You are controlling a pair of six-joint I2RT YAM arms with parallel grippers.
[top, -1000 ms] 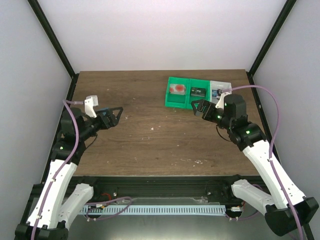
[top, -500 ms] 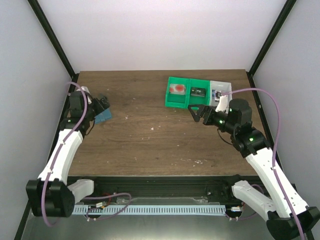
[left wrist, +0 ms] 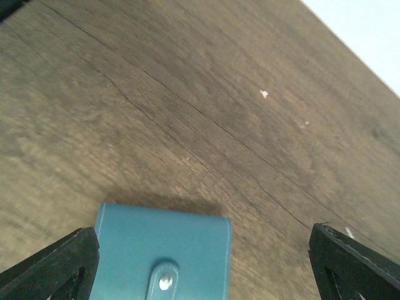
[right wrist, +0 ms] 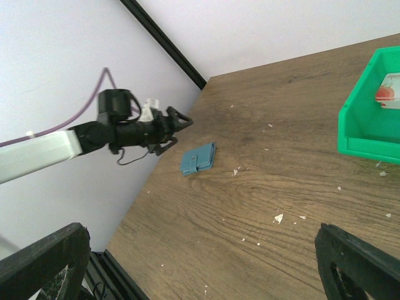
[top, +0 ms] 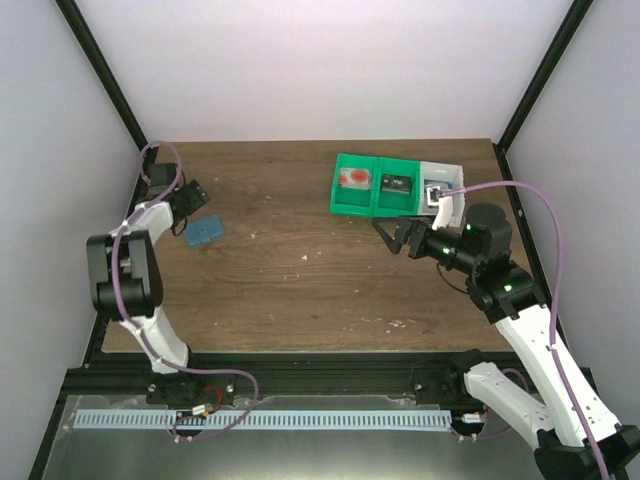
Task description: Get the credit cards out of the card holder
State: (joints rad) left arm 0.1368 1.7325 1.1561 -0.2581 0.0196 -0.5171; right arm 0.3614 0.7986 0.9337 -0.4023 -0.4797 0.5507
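since the card holder (top: 205,231) lies shut and flat on the table (top: 300,290) at far left, just below the left gripper (top: 190,203) — jaws wide and empty, as on the right gripper (top: 392,235) — it looks light, floppy, best pinched by an edge.

The card holder (top: 204,231) lies on the table (top: 300,290) at far left, the left gripper (top: 193,199) just behind it — the bins (top: 375,187) sit far right, with the right gripper (top: 390,238) on their near side.
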